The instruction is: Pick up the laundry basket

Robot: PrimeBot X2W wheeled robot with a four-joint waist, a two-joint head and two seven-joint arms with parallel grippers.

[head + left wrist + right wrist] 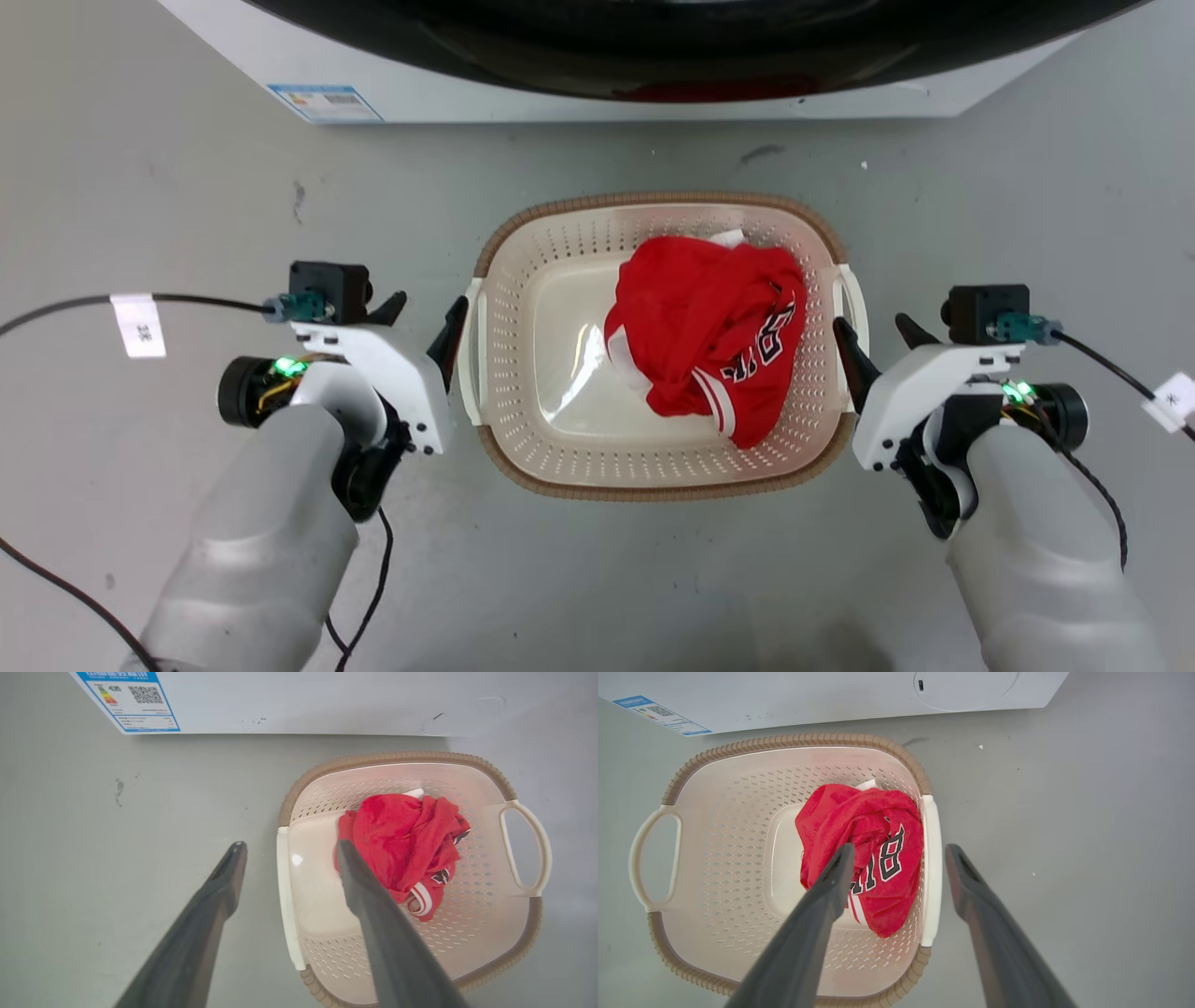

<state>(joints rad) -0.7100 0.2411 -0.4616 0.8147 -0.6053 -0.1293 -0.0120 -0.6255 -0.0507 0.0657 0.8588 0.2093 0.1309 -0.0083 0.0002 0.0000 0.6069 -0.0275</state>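
Note:
The cream laundry basket with perforated walls and a brown rim stands on the grey floor, a crumpled red jersey inside it. My left gripper is open beside the basket's left white handle; in the left wrist view its fingers straddle that handle from above. My right gripper is open at the right white handle, and the right wrist view shows its fingers on either side of the handle.
A white washing machine with a dark door stands just beyond the basket, a blue label on its front. Black cables trail from both wrists over the floor. Bare grey floor surrounds the basket.

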